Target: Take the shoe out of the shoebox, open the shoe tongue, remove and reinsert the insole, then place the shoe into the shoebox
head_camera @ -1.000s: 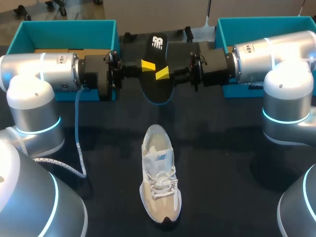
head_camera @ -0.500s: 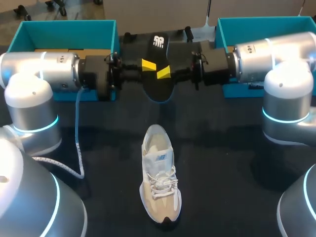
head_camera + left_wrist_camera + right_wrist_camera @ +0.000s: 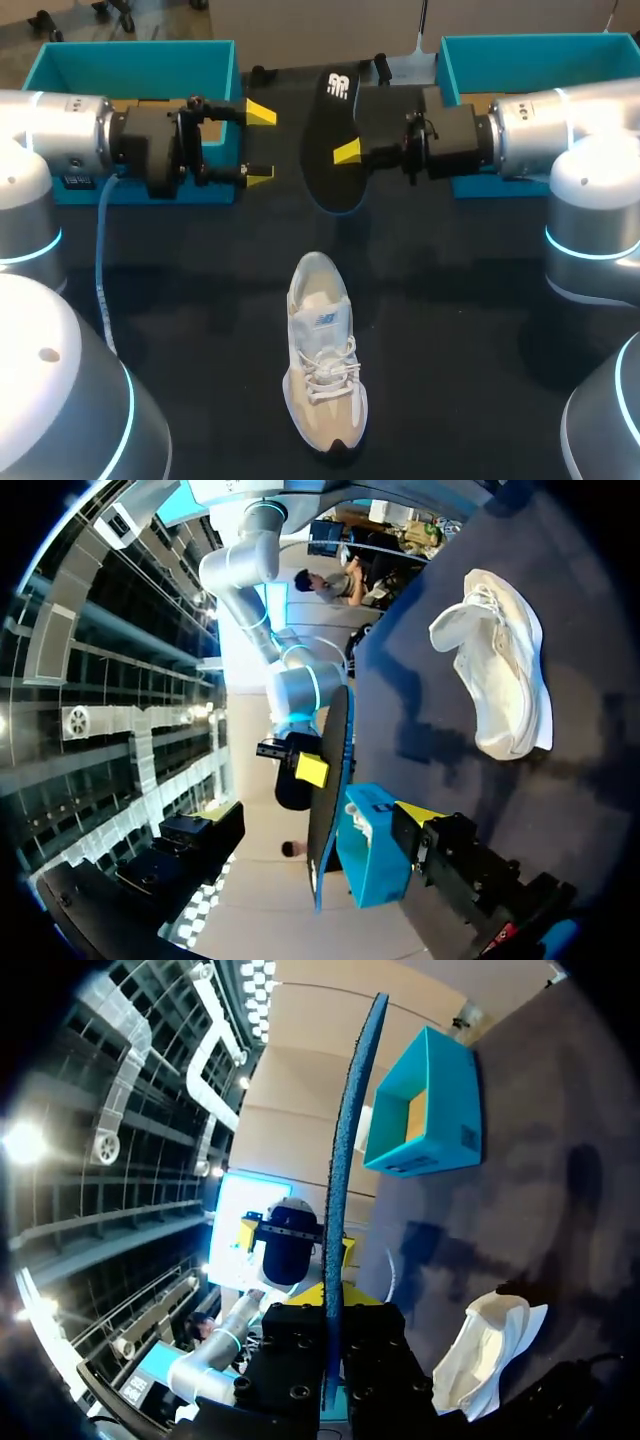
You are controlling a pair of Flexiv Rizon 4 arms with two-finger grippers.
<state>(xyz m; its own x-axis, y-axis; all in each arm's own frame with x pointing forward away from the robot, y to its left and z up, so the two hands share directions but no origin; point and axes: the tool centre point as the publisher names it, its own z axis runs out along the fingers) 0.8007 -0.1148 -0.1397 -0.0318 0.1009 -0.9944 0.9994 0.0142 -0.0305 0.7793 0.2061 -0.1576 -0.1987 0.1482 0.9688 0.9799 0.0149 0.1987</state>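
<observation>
Head view: at upper centre, the right gripper (image 3: 346, 151) clamps the black foam insole (image 3: 330, 120). At upper left, the left gripper (image 3: 260, 145) has its fingers spread wide, holding nothing. The white-and-beige mesh sneaker (image 3: 322, 360) lies at lower centre on the dark table (image 3: 480, 330).

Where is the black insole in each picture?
Head view: the insole is in the right gripper, beyond the white shoe.
Left wrist view: a thin edge-on strip, in that same gripper.
Right wrist view: edge-on, rising from between its own gripper's fingers.
Shared landmark: the white shoe, on the table in all three.
</observation>
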